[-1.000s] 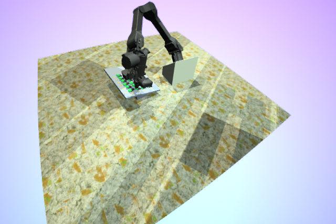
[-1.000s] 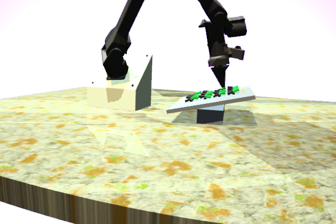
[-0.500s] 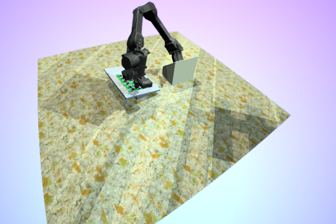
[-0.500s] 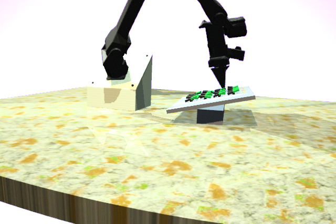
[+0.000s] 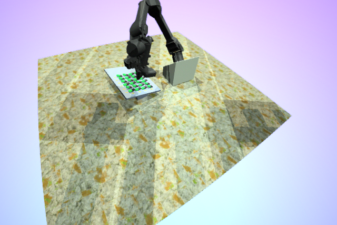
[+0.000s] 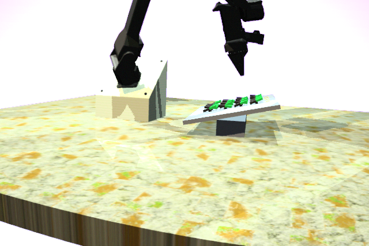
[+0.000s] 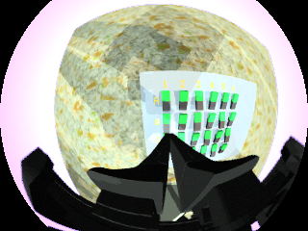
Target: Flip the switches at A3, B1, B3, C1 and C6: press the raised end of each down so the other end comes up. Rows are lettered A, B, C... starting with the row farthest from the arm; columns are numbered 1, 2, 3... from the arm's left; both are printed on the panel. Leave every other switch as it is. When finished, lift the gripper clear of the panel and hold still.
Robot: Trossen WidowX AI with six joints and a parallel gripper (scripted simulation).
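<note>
A pale blue tilted panel (image 5: pixel 114 74) (image 6: pixel 208 117) (image 7: pixel 149 99) carries rows of green rocker switches (image 5: pixel 132 82) (image 6: pixel 229 103) (image 7: pixel 200 115). It rests on a small dark block (image 6: pixel 230 127). My gripper (image 6: pixel 240 72) (image 7: pixel 168 137) (image 5: pixel 139 76) is shut with nothing between the fingers, its tip pointing down. In the exterior view it hangs well above the panel, over the switches. In the wrist view the fingertip covers the near left part of the switch grid, around row C at the left columns. Yellow row and column labels are printed on the panel, too small to read well.
The arm's base stands on a pale wedge-shaped block (image 5: pixel 180 71) (image 6: pixel 134 103) beside the panel. Everything sits on a mottled stone-patterned table (image 5: pixel 163 148) (image 6: pixel 149 177) with a wood-grain front edge (image 6: pixel 44 219).
</note>
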